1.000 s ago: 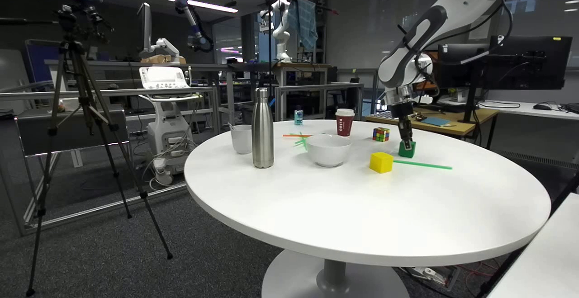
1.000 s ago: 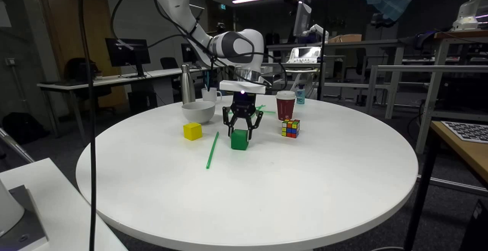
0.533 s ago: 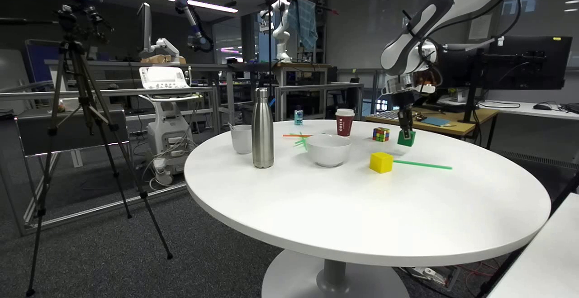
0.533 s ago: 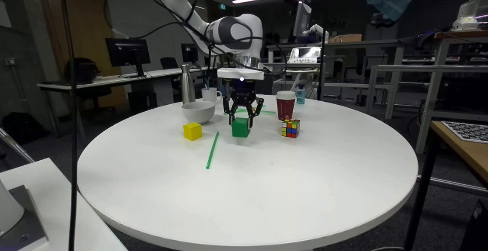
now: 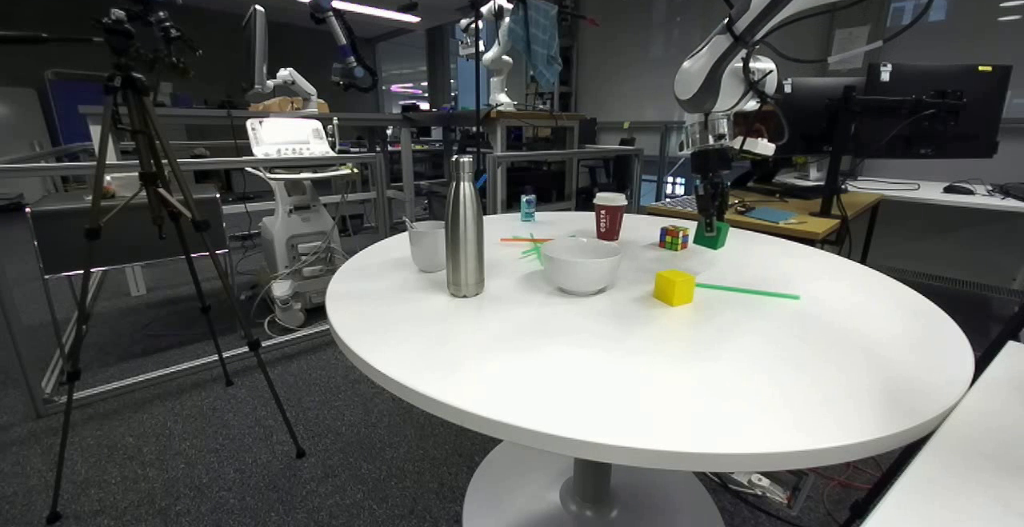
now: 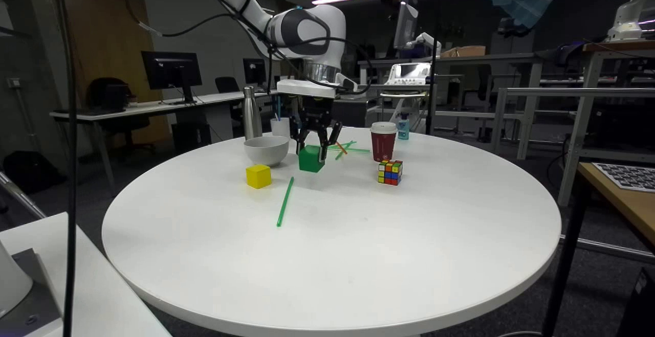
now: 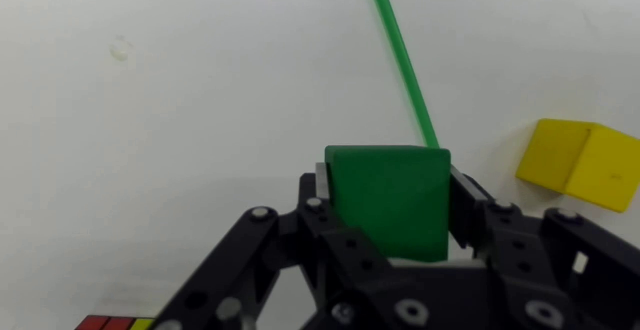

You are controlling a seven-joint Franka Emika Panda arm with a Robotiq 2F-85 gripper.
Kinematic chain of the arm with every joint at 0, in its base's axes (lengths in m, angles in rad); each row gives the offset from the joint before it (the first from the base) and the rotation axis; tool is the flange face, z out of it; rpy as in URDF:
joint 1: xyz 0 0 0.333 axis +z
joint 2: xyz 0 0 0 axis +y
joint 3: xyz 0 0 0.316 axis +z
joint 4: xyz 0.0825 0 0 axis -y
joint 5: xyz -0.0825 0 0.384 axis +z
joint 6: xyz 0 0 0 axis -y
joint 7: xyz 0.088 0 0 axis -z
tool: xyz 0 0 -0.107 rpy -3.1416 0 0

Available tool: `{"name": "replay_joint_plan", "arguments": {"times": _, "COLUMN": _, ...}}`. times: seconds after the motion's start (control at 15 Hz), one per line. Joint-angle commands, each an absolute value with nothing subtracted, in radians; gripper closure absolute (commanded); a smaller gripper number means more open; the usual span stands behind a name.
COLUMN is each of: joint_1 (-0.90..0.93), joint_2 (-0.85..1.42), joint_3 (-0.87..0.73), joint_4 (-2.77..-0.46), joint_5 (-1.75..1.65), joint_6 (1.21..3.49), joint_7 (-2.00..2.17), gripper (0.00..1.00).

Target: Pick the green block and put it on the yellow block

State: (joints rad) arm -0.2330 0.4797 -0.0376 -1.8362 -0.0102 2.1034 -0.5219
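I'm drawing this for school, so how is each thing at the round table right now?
Green block: held above the table, slightly tilted
Jaws: closed on the green block
Yellow block: sitting flat, nothing on top
Bowl: upright
Steel bottle: standing
Mug: upright, something poking out
Red cup: upright, lidded
Puzzle cube: colours mixed
Lone green straw: lying flat
Other straws: lying crossed
Blue bottle: standing

In wrist view, straw point(image 7: 404, 64) is cut off at top, its other end hidden by green block point(image 7: 392, 202), itself pt. covered by gripper point(image 7: 394, 185); yellow block point(image 7: 580, 163) is clipped R, Rubik's cube point(image 7: 117, 323) mostly cut btm L. In an ext. view, mug point(image 5: 426, 247) is pt. hidden by bottle point(image 5: 464, 231), arm point(image 5: 720, 55) cut off at top.
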Motion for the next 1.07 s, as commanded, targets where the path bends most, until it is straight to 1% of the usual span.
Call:
{"name": "replay_joint_plan", "arguments": {"times": 0.0, "joint_1": -0.224, "joint_2": 0.397, "joint_3": -0.03, "joint_4": -1.915, "joint_5": 0.032, "joint_6": 2.11, "joint_7": -0.451, "gripper": 0.69}}
{"name": "replay_joint_plan", "arguments": {"times": 1.0, "joint_1": -0.136, "joint_2": 0.331, "joint_3": -0.041, "joint_4": -2.003, "joint_5": 0.075, "joint_6": 2.107, "joint_7": -0.114, "gripper": 0.69}}
